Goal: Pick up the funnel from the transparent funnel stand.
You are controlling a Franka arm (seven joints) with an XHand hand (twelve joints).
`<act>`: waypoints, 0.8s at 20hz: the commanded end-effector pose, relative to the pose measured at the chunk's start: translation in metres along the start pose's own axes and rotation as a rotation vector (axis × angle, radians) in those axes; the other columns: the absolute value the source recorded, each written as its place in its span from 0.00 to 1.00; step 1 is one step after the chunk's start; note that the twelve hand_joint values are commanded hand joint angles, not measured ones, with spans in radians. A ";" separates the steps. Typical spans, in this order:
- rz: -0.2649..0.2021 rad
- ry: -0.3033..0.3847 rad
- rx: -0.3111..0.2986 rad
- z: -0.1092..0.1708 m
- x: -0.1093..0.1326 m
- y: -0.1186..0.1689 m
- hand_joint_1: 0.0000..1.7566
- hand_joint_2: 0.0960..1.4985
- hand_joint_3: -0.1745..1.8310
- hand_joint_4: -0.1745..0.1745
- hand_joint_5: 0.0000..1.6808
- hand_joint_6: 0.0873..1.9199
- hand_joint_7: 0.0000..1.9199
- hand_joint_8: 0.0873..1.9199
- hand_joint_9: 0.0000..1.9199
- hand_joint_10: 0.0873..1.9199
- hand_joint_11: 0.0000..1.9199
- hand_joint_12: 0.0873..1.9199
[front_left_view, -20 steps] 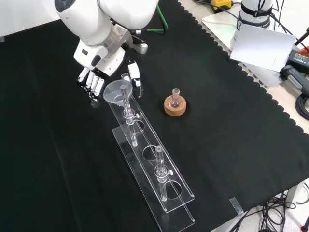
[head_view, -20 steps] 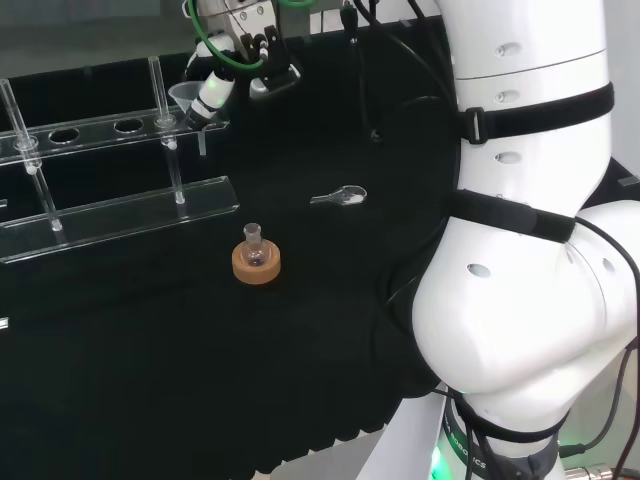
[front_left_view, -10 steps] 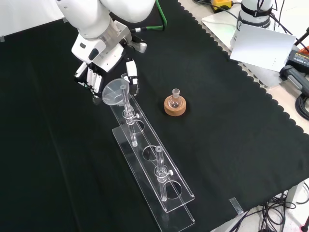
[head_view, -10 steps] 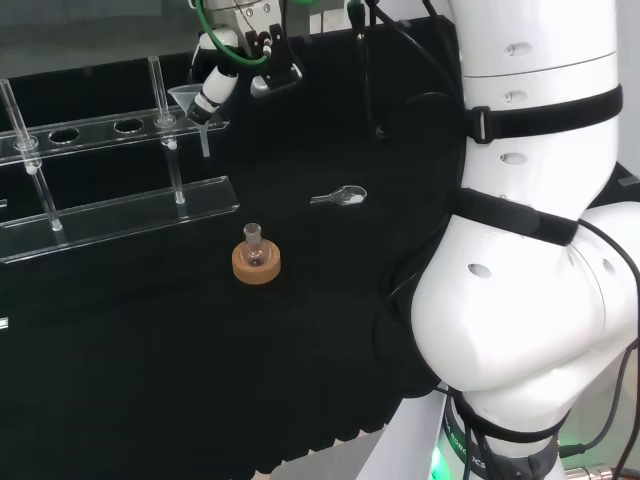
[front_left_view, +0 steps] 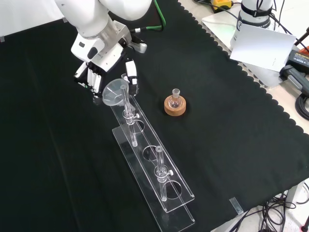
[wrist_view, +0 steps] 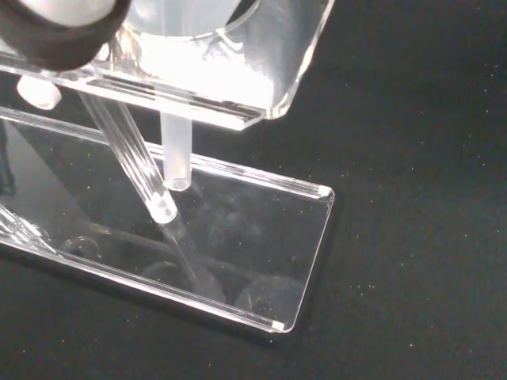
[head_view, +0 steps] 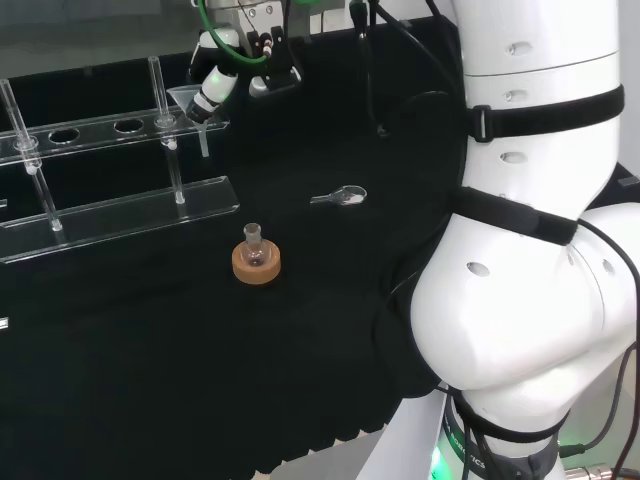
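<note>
In the front view, nearest the camera, the transparent funnel stand (front_left_view: 153, 166) runs up the cloth toward the arm. To its right stands a small flask (front_left_view: 175, 97) on a cork ring (front_left_view: 175, 106), unchanged from half a second ago. At the stand's far end sits the funnel (front_left_view: 113, 92), its bowl above the top rail and its stem (wrist_view: 176, 155) hanging through the hole, as the wrist view shows. The hand (front_left_view: 104, 72) brackets the bowl, fingers (front_left_view: 94, 79) on one side and thumb (front_left_view: 131, 77) on the other, curled close; actual contact cannot be told. Since a second ago the hand has closed in around the funnel and barely moved in the last half second. Farther right in the head view lies a small spoon (head_view: 341, 196).
</note>
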State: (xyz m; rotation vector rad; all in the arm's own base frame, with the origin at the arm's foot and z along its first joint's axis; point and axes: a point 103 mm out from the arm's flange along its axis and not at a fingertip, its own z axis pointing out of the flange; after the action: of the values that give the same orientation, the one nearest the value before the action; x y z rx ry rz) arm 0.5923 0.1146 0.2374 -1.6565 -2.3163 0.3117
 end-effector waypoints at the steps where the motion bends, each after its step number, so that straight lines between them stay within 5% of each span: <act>1: -0.032 -0.009 0.065 -0.003 0.000 0.000 0.39 0.42 0.13 0.43 0.35 0.00 0.39 0.25 0.35 0.23 0.00 0.82; 11: -0.055 -0.045 0.139 -0.011 -0.004 -0.021 0.27 0.37 0.13 0.40 0.04 0.00 0.03 0.26 0.03 0.39 0.00 0.74; 16: -0.074 -0.041 0.148 -0.017 -0.002 -0.020 0.26 0.37 0.12 0.37 0.00 0.00 0.01 0.27 0.00 0.39 0.00 0.73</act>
State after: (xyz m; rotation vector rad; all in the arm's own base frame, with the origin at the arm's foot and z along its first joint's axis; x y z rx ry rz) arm 0.5807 0.1063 0.2526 -1.5361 -2.3072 0.4772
